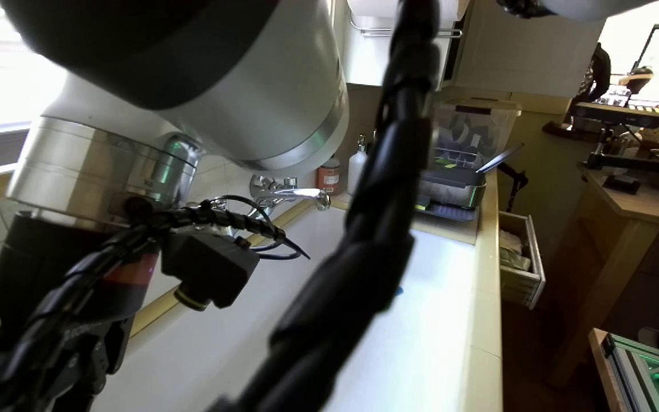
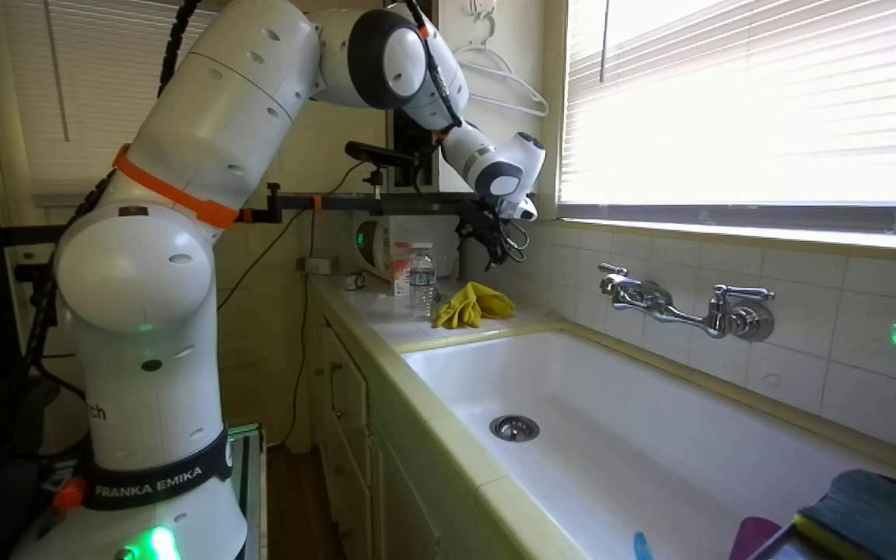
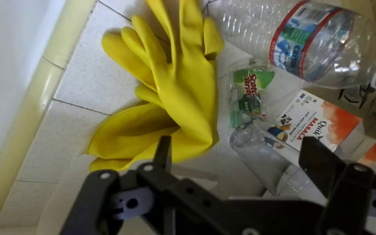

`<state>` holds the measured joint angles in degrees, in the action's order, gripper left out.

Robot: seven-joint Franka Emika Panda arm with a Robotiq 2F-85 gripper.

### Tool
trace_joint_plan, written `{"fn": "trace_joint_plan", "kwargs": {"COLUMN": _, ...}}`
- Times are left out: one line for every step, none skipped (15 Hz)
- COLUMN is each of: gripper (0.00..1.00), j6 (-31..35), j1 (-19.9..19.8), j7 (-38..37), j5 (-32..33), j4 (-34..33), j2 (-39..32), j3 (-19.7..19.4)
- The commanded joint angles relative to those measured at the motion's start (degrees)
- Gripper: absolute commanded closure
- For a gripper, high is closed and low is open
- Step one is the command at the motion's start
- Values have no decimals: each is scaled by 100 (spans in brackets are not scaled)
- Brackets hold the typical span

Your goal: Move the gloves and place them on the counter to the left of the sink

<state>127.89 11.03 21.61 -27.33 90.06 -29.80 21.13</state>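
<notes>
Wrist view: one bunch of yellow gloves (image 3: 188,94) is lying upper centre on the table (image 3: 83,71); one bottle (image 3: 305,42) is showing upper right. One pincer (image 3: 236,138) is holding its two jaws wide apart at the bottom. In an exterior view, one sink (image 2: 611,404) is filling the lower right, one two-handled tap (image 2: 681,315) sitting above.

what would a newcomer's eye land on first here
Probably the bright yellow gloves, bunched on the pale tiled counter at one end of the sink, beside a clear bottle. Next, perhaps, the big white robot arm filling the left of an exterior view, then the thick black cable slanting across an exterior view.
</notes>
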Motion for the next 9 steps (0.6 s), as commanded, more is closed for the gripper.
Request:
{"fn": "trace_joint_plan", "kwargs": {"gripper": 0, "j6": -302, "j1": -31, "j7": -346, "j5": 248, "j4": 196, "j2": 200, "j3": -210}}
{"fn": "trace_joint_plan", "kwargs": {"gripper": 0, "j6": -360, "j1": -33, "j7": -394, "j5": 303, "j4": 227, "j2": 241, "j3": -264}}
{"fn": "trace_joint_plan", "kwargs": {"gripper": 0, "j6": -394, "j1": -47, "j7": -410, "j5": 349, "j4": 280, "j2": 302, "j3": -306}}
{"fn": "trace_joint_plan", "kwargs": {"gripper": 0, "j6": -398, "j1": -59, "j7": -478, "j5": 381, "j4": 336, "j2": 354, "j3": -352}}
{"fn": "trace_joint_plan", "kwargs": {"gripper": 0, "j6": -388, "j1": -73, "j7": -521, "j5": 394, "j4": 396, "j2": 411, "j3": -387}}
{"fn": "trace_joint_plan", "kwargs": {"gripper": 0, "j6": -385, "j1": -72, "j7": -595, "j5": 445, "j4": 497, "j2": 511, "j3": -437}}
{"fn": "trace_joint_plan", "kwargs": {"gripper": 0, "j6": -462, "j1": -78, "j7": -641, "j5": 512, "j4": 592, "j2": 613, "j3": -474}}
{"fn": "trace_joint_plan", "kwargs": {"gripper": 0, "j6": -485, "j1": -73, "j7": -717, "j5": 581, "j4": 712, "j2": 723, "j3": -518}}
{"fn": "trace_joint_plan", "kwargs": {"gripper": 0, "j6": -528, "j1": -79, "j7": -775, "j5": 618, "j4": 830, "j2": 840, "j3": -546}}
